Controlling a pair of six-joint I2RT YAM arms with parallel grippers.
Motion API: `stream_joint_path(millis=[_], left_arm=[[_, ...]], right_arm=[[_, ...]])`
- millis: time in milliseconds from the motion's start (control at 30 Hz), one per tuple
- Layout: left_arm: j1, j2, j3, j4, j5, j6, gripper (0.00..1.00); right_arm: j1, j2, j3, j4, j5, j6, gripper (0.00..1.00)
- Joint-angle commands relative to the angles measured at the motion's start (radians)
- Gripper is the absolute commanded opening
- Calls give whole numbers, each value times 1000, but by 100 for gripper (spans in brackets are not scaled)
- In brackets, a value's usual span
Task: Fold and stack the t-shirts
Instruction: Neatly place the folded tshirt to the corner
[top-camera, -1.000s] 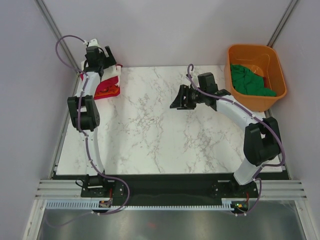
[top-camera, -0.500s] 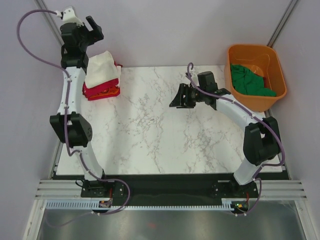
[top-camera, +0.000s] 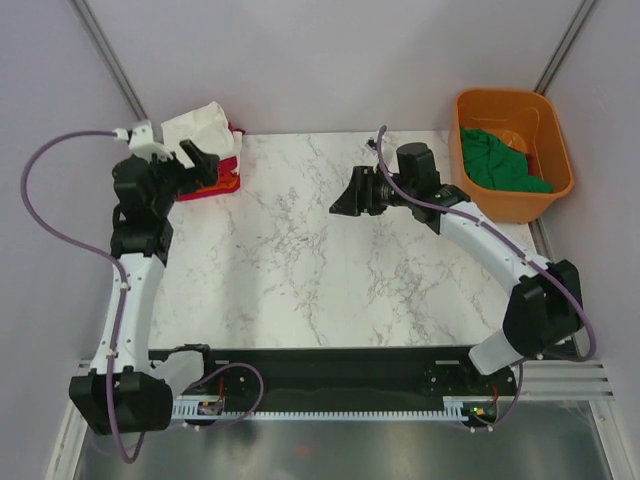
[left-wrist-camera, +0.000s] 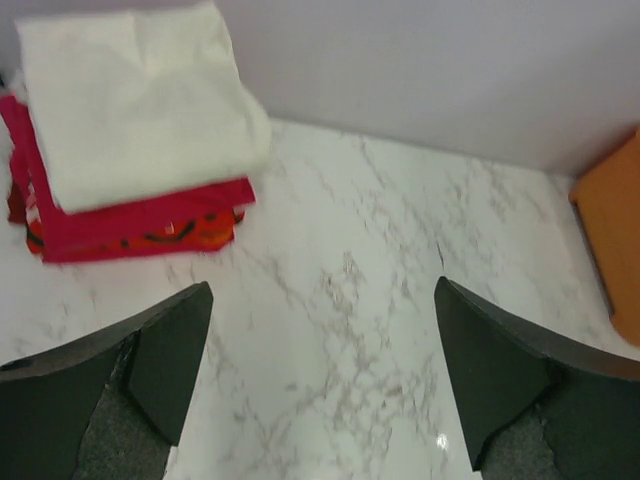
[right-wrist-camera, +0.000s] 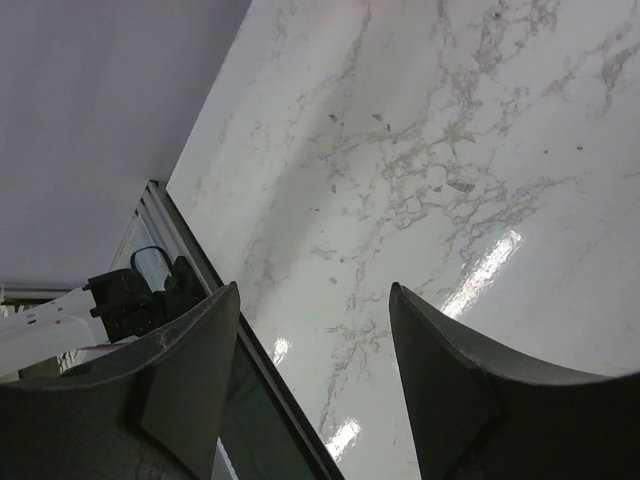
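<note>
Three folded t-shirts are stacked at the table's back left corner: cream-white (top-camera: 198, 128) on top, crimson red (top-camera: 222, 166) under it, orange-red (top-camera: 226, 183) at the bottom. The left wrist view shows the same cream-white (left-wrist-camera: 135, 100), crimson (left-wrist-camera: 140, 225) and orange-red (left-wrist-camera: 195, 232) layers. My left gripper (top-camera: 205, 165) (left-wrist-camera: 322, 290) hovers open just in front of the stack, holding nothing. A dark green t-shirt (top-camera: 500, 162) lies crumpled in the orange tub (top-camera: 548, 112). My right gripper (top-camera: 340, 195) (right-wrist-camera: 314, 290) stands open and empty over the back middle of the marble top.
The orange tub sits at the back right corner, on the table top. Grey walls close in the back and both sides. The left arm's cable loops out past the table's left edge (top-camera: 125, 300). The right wrist view shows the table's left rim (right-wrist-camera: 200, 270).
The left arm has risen, and its gripper now sits high in front of the stack. The right gripper has shifted slightly left and opened a little wider.
</note>
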Motion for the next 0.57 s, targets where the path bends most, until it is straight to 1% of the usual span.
stream_joint_path(millis=[0, 67, 200, 267, 333, 433, 533], left_arm=[[1, -104, -170, -22, 92, 20, 100], [0, -148, -222, -54, 104, 42, 100], [1, -190, -218, -112, 165, 48, 100], [-6, -214, -251, -114, 155, 40, 100], [-9, -219, -259, -120, 151, 33, 100], [-12, -214, -248, -123, 173, 30, 100], [-11, -219, -245, -126, 176, 22, 100]], right_arm=[[27, -105, -29, 99, 22, -23, 70], [33, -129, -39, 100, 36, -30, 71], [45, -215, -82, 108, 83, -27, 72], [45, -244, -97, 111, 111, -26, 73], [47, -274, -114, 111, 140, -26, 75], [54, -295, -115, 109, 175, -16, 75], [74, -321, -111, 108, 215, -61, 78]])
